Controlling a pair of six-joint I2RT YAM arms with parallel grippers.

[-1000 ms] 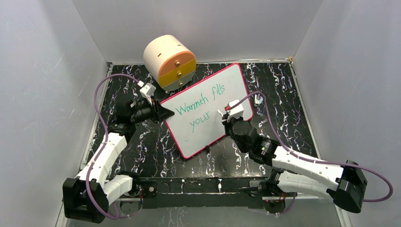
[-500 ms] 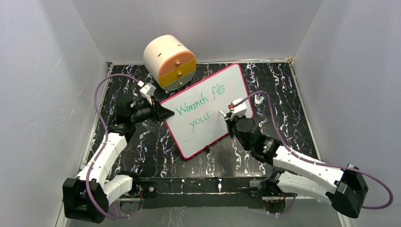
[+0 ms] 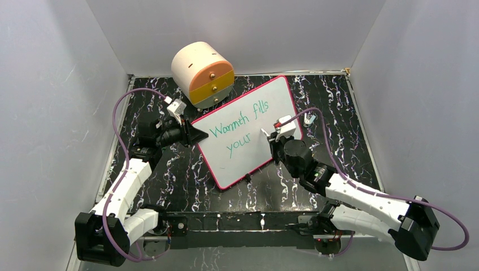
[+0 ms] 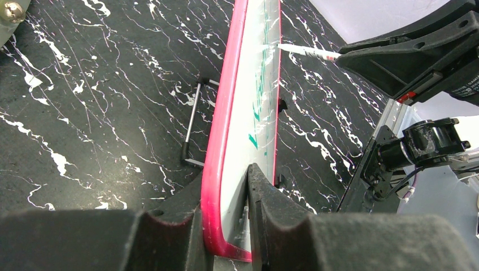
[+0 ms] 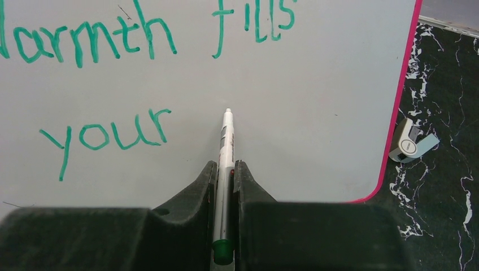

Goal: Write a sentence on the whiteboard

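The whiteboard (image 3: 279, 104) stands propped up at a tilt on the black table, white with a red-pink rim. The sentence (image 3: 240, 125) reads "Warmth fills" with "your" below it, in green. My left gripper (image 3: 195, 134) is shut on the board's left corner; the left wrist view shows the jaws (image 4: 226, 220) clamped on the rim (image 4: 223, 141). My right gripper (image 3: 272, 139) is shut on a white marker (image 3: 264, 134). In the right wrist view the marker (image 5: 226, 147) sticks out of the gripper (image 5: 226, 165). Its tip rests at the board just right of "your" (image 5: 137, 28).
A cream round drawer unit (image 3: 202, 73) with orange and grey drawers stands behind the board's far left corner. A small white and light-blue gadget lies on the table beside the board's right edge, also in the right wrist view (image 5: 409, 144). White walls enclose the table.
My right gripper with the marker has shifted slightly right and back over the blank space after "your". The writing is unchanged. The left arm has not moved.
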